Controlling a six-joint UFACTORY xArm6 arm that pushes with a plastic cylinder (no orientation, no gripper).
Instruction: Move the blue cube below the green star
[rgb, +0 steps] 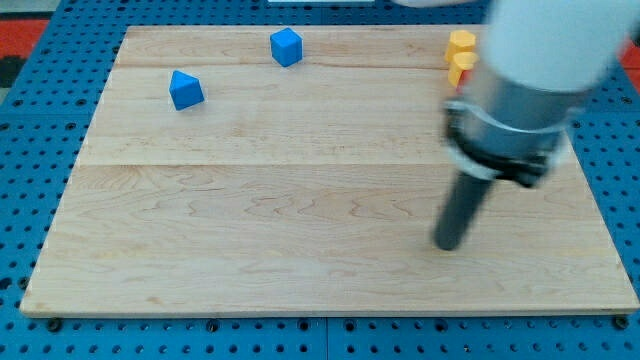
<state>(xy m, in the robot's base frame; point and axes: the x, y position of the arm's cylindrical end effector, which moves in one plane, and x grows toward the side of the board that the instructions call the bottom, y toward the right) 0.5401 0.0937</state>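
Two blue blocks lie near the view's top left on the wooden board (250, 220). One blue block (286, 47) looks like a cube and sits near the top edge. The other blue block (185, 90) sits lower and further left; its shape is less clear. No green star shows; the arm may hide it. My tip (447, 244) moves just above the board at the lower right, far from both blue blocks.
Two yellow blocks (460, 42) (462, 66) sit close together in view at the top right, partly behind the arm's white and grey body (530, 90). A blue pegboard (30, 150) surrounds the board.
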